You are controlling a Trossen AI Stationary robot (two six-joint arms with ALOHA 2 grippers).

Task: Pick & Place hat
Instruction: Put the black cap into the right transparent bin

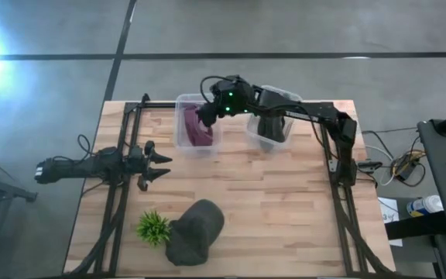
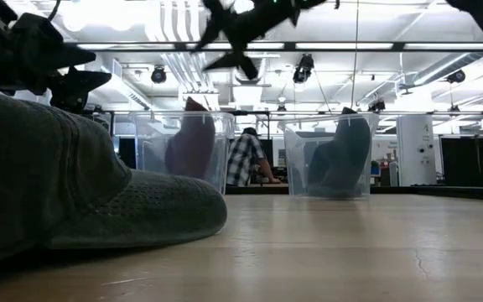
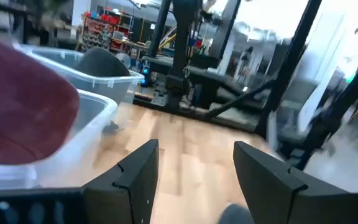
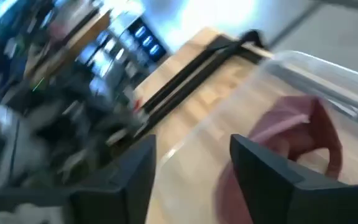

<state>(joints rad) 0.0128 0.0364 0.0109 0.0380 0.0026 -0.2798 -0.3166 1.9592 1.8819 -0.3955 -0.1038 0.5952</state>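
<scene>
A dark grey hat (image 1: 196,231) lies on the table near its front edge; it fills the left of the low view (image 2: 65,184). A maroon hat (image 1: 196,128) lies in the left clear bin (image 1: 198,124), and shows in both wrist views (image 3: 17,112) (image 4: 291,143). A dark hat (image 2: 342,159) sits in the right clear bin (image 1: 272,124). My right gripper (image 1: 205,111) is open and empty above the left bin. My left gripper (image 1: 159,167) is open and empty over the table's left side.
A small green plant (image 1: 153,227) stands beside the grey hat, toward the table's left. Black frame rails (image 1: 122,186) run along both sides of the table. A person (image 2: 246,159) shows in the room behind the bins.
</scene>
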